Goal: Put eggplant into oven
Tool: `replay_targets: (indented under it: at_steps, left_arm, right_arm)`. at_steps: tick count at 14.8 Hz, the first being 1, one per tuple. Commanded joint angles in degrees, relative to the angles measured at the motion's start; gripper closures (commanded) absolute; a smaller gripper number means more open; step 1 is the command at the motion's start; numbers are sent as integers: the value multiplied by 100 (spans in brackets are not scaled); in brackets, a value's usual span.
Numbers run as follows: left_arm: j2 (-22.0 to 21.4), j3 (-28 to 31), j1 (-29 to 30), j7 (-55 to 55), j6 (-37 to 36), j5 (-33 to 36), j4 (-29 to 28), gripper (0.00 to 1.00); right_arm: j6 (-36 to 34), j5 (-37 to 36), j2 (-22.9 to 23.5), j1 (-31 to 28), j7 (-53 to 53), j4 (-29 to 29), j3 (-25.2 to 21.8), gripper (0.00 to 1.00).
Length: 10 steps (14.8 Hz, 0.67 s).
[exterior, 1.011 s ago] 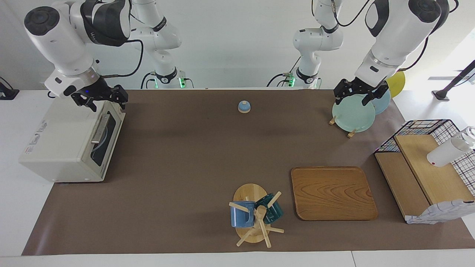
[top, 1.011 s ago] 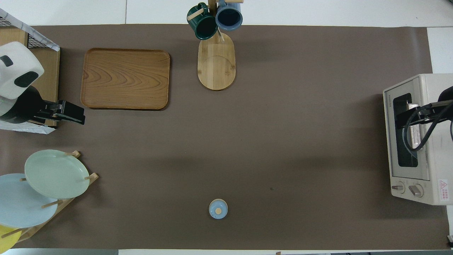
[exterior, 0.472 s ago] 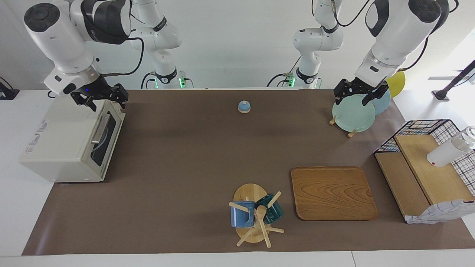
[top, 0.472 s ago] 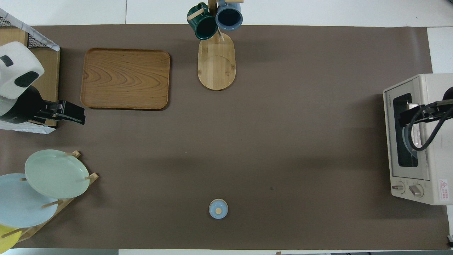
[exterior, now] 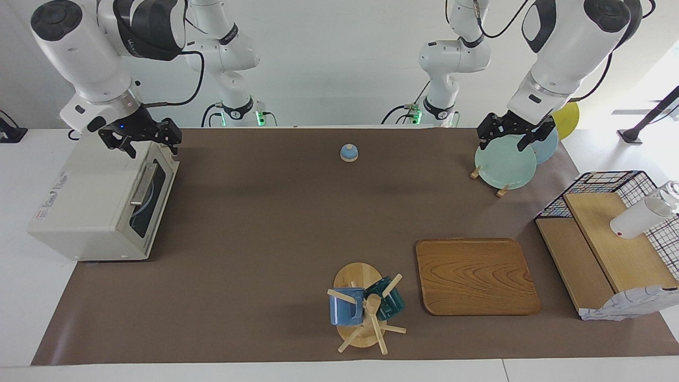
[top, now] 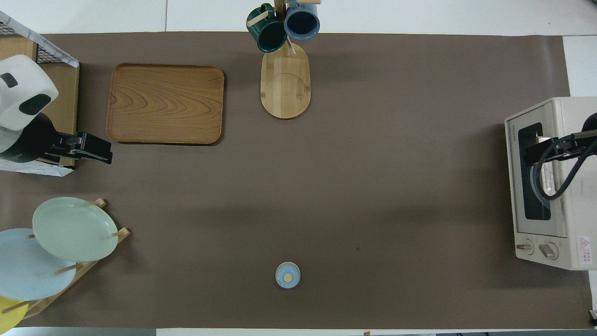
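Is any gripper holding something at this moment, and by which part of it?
Nothing is held. The right gripper hangs open over the oven; the left gripper waits open over the plate rack.

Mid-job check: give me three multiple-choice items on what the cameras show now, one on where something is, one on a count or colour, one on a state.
1. What is the right gripper over?
A. the tray
B. the oven
C. the mug rack

2. How many mugs hang on the mug rack?
A. two
B. three
C. four

3. How is the oven door?
A. fully open
B. removed
C. shut

Answers:
1 B: in the facing view it hangs over the oven's top edge, by the door.
2 A: a blue mug and a dark green mug hang there.
3 C: the glass door stands flush with the handle across it; no eggplant shows on the table.

The left gripper waits over the plates, jaws open like the right's.
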Motion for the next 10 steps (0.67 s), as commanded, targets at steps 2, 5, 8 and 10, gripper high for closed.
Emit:
replay_targets:
  at_steps: [2,5,8,10]
  left_arm:
    - [-37,-29,41,30,-36,118,3,0]
    - [-37,-29,41,30,-36,118,3,0]
    - [-37,-29,41,30,-36,118,3,0]
    - [-37,-29,41,30,-36,126,3,0]
  right_arm:
    - [-65,263,-59,-17,22,-21,-6,0]
    - [-65,395,-59,9,48,-3,11,0]
    - [-39,360,-59,36,31,6,11,0]
    - [-39,325,-59,36,13,6,11,0]
